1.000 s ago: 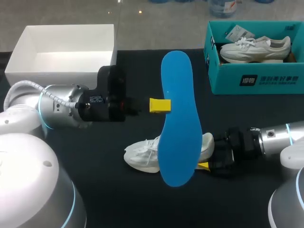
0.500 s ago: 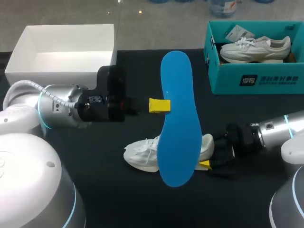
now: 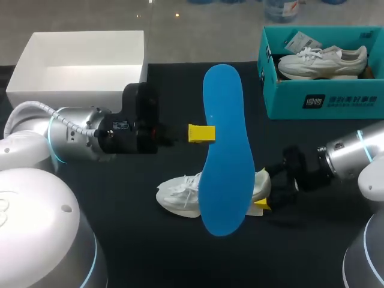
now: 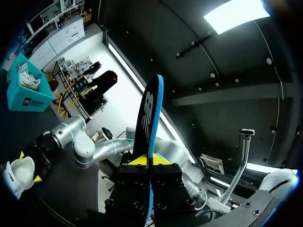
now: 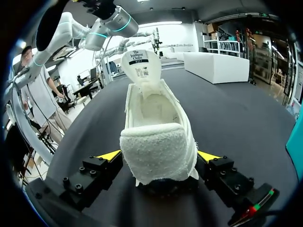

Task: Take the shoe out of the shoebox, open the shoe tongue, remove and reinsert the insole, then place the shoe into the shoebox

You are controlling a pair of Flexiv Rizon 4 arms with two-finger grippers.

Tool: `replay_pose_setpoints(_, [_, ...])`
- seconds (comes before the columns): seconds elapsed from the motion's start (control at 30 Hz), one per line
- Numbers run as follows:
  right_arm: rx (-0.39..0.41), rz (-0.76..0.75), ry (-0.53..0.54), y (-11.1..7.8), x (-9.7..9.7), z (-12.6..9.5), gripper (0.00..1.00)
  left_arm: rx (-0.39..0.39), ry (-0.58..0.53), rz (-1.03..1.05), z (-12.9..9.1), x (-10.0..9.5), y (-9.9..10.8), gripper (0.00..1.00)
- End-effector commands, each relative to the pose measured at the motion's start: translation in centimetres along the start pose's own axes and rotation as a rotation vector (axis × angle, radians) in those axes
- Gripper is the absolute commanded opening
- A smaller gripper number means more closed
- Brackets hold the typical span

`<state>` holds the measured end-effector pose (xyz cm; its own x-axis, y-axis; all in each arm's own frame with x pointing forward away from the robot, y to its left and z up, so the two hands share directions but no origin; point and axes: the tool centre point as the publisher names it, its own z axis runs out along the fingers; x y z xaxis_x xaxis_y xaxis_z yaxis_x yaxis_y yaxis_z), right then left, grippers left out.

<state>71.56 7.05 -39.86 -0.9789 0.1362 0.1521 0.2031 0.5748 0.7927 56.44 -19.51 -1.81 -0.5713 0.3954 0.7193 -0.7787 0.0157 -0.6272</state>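
The left arm comes in level from the left. The left gripper [image 3: 202, 133] pinches one long edge of the blue insole [image 3: 225, 162], holding it above the black table [image 3: 120, 234]. Beneath the insole, the white shoe [image 3: 179, 195] lies on the table with its tongue raised. The right arm slants in low, and the right gripper [image 3: 262, 193] has its jaws spread wide, one on either side of the heel.

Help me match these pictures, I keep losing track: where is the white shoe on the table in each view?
Head view: white shoe, low centre, partly behind the blue insole.
Left wrist view: on the table, beside the right gripper.
Right wrist view: heel-first between the right gripper's fingers.
Shared landmark: the teal shoebox, in all three.
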Motion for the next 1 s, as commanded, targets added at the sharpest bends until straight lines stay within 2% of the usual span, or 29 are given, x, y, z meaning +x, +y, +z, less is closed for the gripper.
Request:
replay_pose_setpoints(0.03, [0.02, 0.001, -0.001, 0.2, 0.0, 0.2, 1.0, 0.004, 0.002, 0.001, 0.1, -0.1, 0.2, 0.0])
replay_pose_setpoints(0.07, [0.02, 0.001, -0.001, 0.2, 0.0, 0.2, 1.0, 0.004, 0.002, 0.001, 0.1, -0.1, 0.2, 0.0])
replay_pose_setpoints(0.2, [0.18, -0.038, 0.024, 2.1, 0.1, -0.8, 1.0, 0.004, 0.002, 0.001, 0.1, -0.1, 0.2, 0.0])
replay_pose_setpoints(0.3, [0.266, -0.057, 0.032, 2.9, 0.2, -1.6, 1.0, 0.004, 0.002, 0.001, 0.1, -0.1, 0.2, 0.0])
replay_pose_setpoints(0.53, [0.396, -0.043, 0.087, 3.9, -0.4, -2.2, 1.0, 0.004, 0.002, 0.001, 0.1, -0.1, 0.2, 0.0])
replay_pose_setpoints(0.73, [0.557, 0.01, 0.114, 5.6, 0.0, -2.5, 1.0, 0.004, 0.002, 0.001, 0.1, -0.1, 0.2, 0.0])
replay_pose_setpoints(0.9, [0.642, 0.063, 0.086, 6.0, 0.4, -2.9, 1.0, 0.004, 0.002, 0.001, 0.1, -0.1, 0.2, 0.0])
replay_pose_setpoints(1.0, [0.654, 0.065, 0.029, 5.8, 0.7, -3.2, 1.0, 0.004, 0.002, 0.001, 0.1, -0.1, 0.2, 0.0])
